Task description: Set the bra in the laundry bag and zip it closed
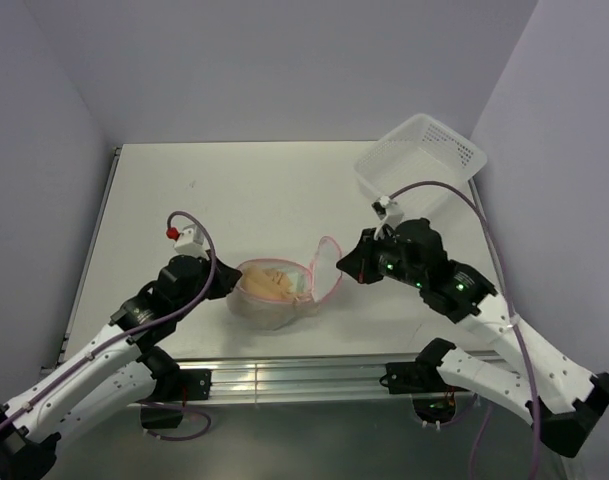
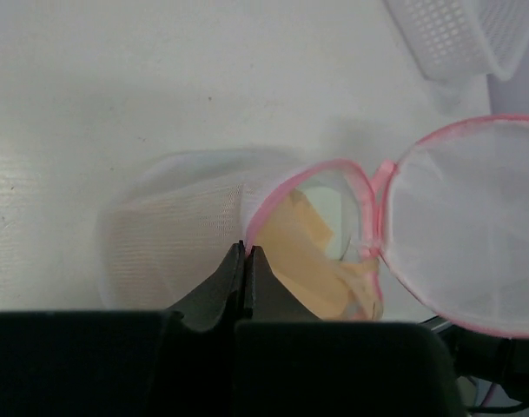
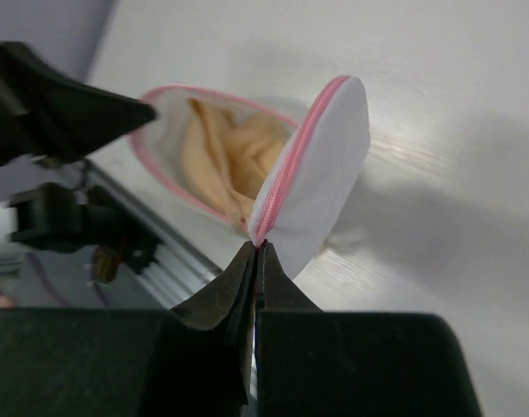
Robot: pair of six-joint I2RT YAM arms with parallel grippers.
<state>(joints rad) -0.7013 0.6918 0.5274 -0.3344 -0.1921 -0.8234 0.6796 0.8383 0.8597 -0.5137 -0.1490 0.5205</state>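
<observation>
Zipping remains; bra [image 1: 274,281] in laundry bag [image 1: 266,311]. L gripper [image 2: 247,251] pinches rim [image 2: 274,193], R gripper [image 3: 258,248] pinches lid [image 3: 325,165], maybe zip pull: drag it round.

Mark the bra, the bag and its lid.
bra [image 3: 221,148], right wrist view, on its peach folds.
bag [image 2: 177,234], left wrist view, on its mesh side wall.
lid [image 2: 464,226], left wrist view, middle of its mesh.

the left gripper [image 2: 247,254] has its jaws pressed together on the pink zipper rim of the laundry bag [image 2: 177,228], which stands upright on the white table [image 2: 160,78]. a peach bra [image 2: 309,254] sits inside the open mouth. the round lid [image 2: 466,228] hangs open to the right. a white perforated basket [image 2: 462,33] stands well apart, top right.
</observation>
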